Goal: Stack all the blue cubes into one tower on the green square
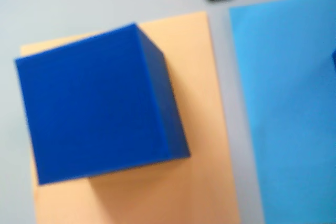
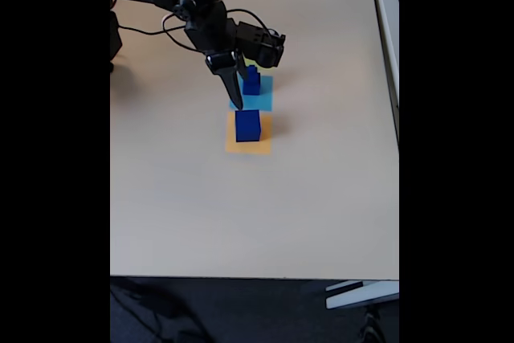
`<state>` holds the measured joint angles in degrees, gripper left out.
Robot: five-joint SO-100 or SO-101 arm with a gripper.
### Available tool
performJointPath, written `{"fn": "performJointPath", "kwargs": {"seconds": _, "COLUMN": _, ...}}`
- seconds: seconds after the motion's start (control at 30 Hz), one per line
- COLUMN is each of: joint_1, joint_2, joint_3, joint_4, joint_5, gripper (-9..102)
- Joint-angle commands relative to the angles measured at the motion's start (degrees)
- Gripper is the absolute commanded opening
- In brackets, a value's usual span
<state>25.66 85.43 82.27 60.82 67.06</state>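
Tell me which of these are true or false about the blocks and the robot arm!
1. A big blue cube sits on the orange square. True.
2. The orange square and the light-blue square overlap. False: in the wrist view a grey strip of table shows between them.
3. The gripper is holding the big cube. False: it hangs beside the light-blue square, apart from that cube.
4. Another blue cube stands on the light-blue square. True.
5. The big cube covers the whole orange square. False: orange shows around it.
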Motion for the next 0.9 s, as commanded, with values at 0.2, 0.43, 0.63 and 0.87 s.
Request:
{"fn": "performJointPath", "kwargs": {"seconds": 0.2, "joint_1": 0.4, "joint_2": -3.0, "joint_3": 0.7, "joint_4": -5.2, "joint_5": -2.0, "gripper": 39}}
{"fn": "performJointPath", "kwargs": {"seconds": 0.43, "joint_1": 0.4, "joint_2": -6.0, "joint_3": 1.1, "joint_4": -6.6, "joint_5": -2.7, "gripper": 39}}
{"fn": "performJointPath", "kwargs": {"seconds": 0.63, "joint_1": 0.5, "joint_2": -8.1, "joint_3": 1.1, "joint_4": -7.3, "joint_5": -4.0, "gripper": 40}}
{"fn": "performJointPath", "kwargs": {"seconds": 0.87, "joint_1": 1.4, "joint_2": -10.0, "joint_3": 1.2, "joint_4": -7.9, "joint_5": -5.2, "gripper": 39}}
